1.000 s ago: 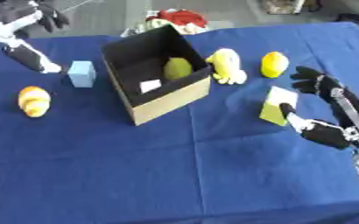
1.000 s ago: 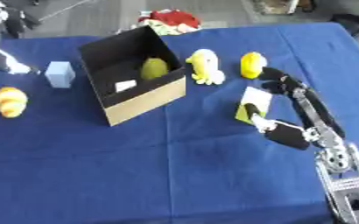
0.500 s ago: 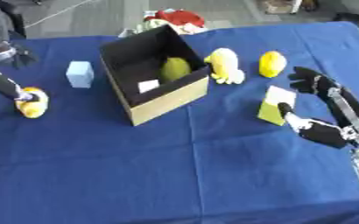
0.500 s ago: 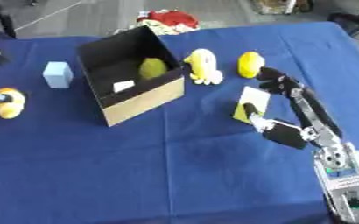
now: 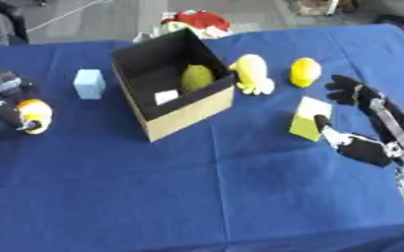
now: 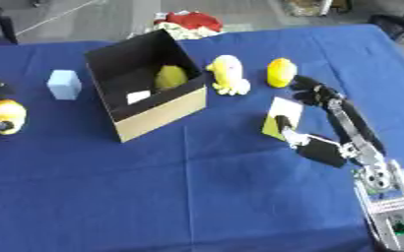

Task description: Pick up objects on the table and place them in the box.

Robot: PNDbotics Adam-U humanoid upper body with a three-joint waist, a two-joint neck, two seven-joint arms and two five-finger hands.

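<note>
Left hand (image 5: 7, 106) curling round orange-and-yellow toy (image 5: 35, 114) at table's left edge, right hand (image 5: 353, 118) spreading open around yellow-green block (image 5: 309, 118), cardboard box (image 5: 173, 88) sitting between them

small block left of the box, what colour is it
Light blue block, standing left of the box; clearest in the left eye view.

No text, label or number can be read on anything in view.
</note>
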